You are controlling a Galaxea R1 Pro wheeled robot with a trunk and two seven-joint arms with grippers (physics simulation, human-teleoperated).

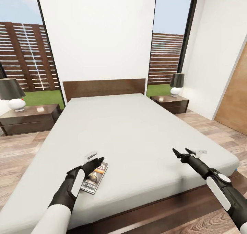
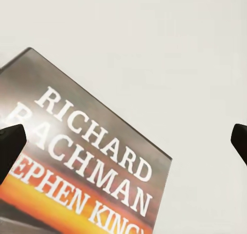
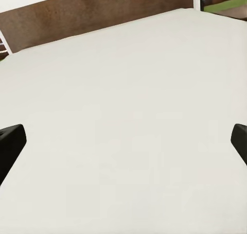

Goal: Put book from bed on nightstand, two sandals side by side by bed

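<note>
book [image 2: 77,162] cover reads "RICHARD BACHMAN", below it "STEPHEN KING", partly cut off

Both arms are white along the upper segment and turn matte black at the forearm, each forearm bearing a long rounded white panel set into the black shell. The left gripper [image 1: 97,161] and the right gripper [image 1: 181,152] are black, with slim tapering fingers ending in sharp points, and a small pale grey block sits on top of each wrist. In the wrist views the fingertips [image 2: 9,146] show as blunt, dull black wedges.
</note>
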